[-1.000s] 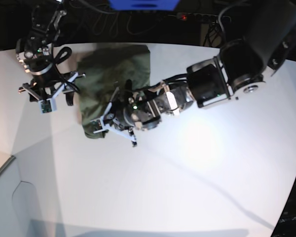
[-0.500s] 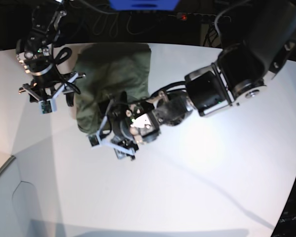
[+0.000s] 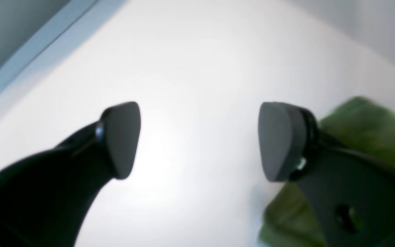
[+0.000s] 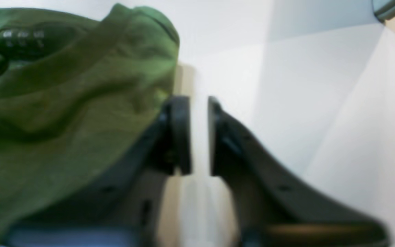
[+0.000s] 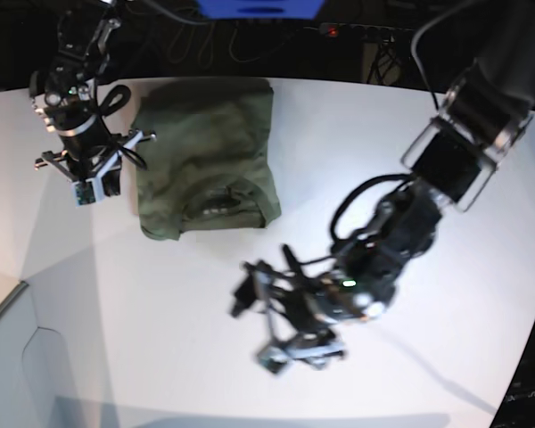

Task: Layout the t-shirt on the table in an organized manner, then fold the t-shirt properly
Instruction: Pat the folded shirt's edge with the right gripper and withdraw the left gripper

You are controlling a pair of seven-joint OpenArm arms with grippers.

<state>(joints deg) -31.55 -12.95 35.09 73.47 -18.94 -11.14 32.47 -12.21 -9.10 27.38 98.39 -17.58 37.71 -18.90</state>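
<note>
The olive-green t-shirt (image 5: pixel 205 152) lies folded in a compact rectangle on the white table (image 5: pixel 143 312) at the back left, collar opening facing the front. My right gripper (image 5: pixel 101 185) stands just beside the shirt's left edge. In the right wrist view its fingers (image 4: pixel 180 133) are shut to a narrow slit with nothing between them, the t-shirt (image 4: pixel 63 103) and its collar label lying alongside. My left gripper (image 5: pixel 255 330) hovers wide open over bare table, well in front of the shirt. In the left wrist view the left gripper (image 3: pixel 197 140) is empty, with the t-shirt (image 3: pixel 365 120) behind one finger.
The table's curved back edge (image 5: pixel 339 82) borders dark cables and a blue object (image 5: pixel 259 7). A grey raised ledge (image 5: pixel 4 308) sits at the front left. The left arm (image 5: pixel 446 160) stretches over the table's right half.
My left gripper let go of the shirt's front edge and swung away toward the front middle, open. My right gripper closed its fingers beside the shirt. The shirt now lies flat.
</note>
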